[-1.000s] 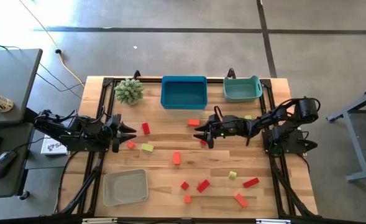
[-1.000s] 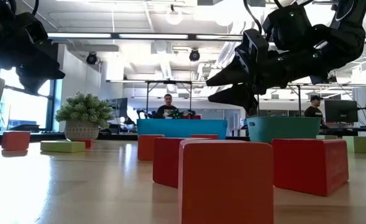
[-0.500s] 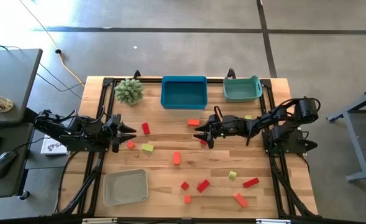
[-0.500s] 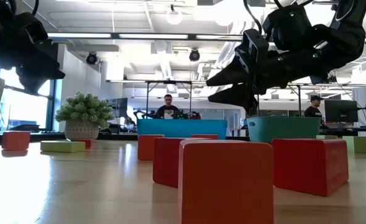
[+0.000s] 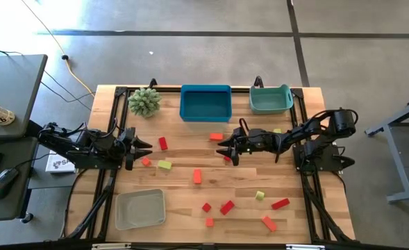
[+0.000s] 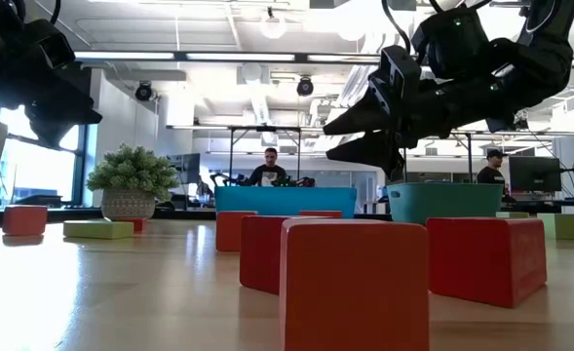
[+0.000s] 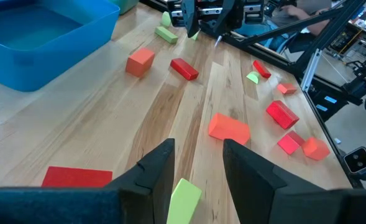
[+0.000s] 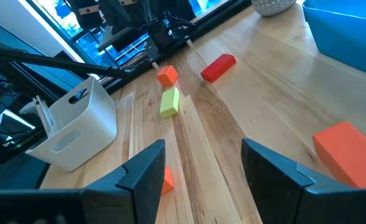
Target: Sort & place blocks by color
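Small red, orange and yellow-green blocks lie scattered flat on the wooden table (image 5: 190,156). My left gripper (image 5: 143,146) is open and empty at the left side, pointing toward the table's right. A red block (image 5: 163,143), an orange block (image 5: 146,162) and a yellow-green block (image 5: 164,164) lie just ahead of it; the yellow-green block (image 7: 184,198) shows between its fingers. My right gripper (image 5: 223,147) is open and empty above mid-table (image 6: 327,142), pointing left. It hovers between an orange block (image 5: 216,137) and a small red block (image 5: 227,158).
A blue tray (image 5: 205,103) and a teal tray (image 5: 271,99) stand at the far edge, with a spiky green plant (image 5: 144,101) to their left. A white tray (image 5: 140,208) sits near the front left. More blocks lie toward the front right, among them a red block (image 5: 280,203).
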